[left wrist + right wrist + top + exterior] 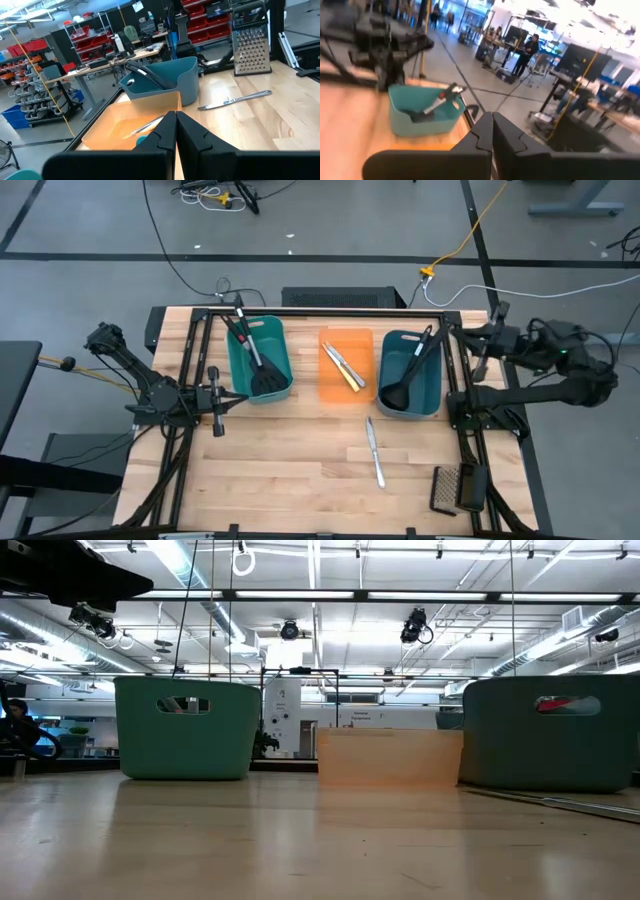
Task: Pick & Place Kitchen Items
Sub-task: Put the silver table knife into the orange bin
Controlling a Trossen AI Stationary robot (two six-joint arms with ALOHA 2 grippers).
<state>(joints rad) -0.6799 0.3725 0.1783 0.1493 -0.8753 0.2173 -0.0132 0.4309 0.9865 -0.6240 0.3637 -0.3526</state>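
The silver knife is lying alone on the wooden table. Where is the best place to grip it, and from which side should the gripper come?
Grip the slim silver knife near the middle of its length, coming straight down from above. It lies flat on the wooden table with open space around it, so the fingers should probably close across its narrow width, not along it.

Light came from long ceiling strip lamps (330, 595), which glared white across the upper part of the low view and washed out detail there. The table (300, 470) was evenly and brightly lit from overhead, and shadows under the tubs were soft and short. In the low view the near tabletop (300, 850) was out of focus and carried pale reflections of the lamps. The left wrist view was fairly crisp, with a dull sheen on the silver knife (235, 100). The right wrist view was smeared throughout, its far background blown out to white at the upper right.
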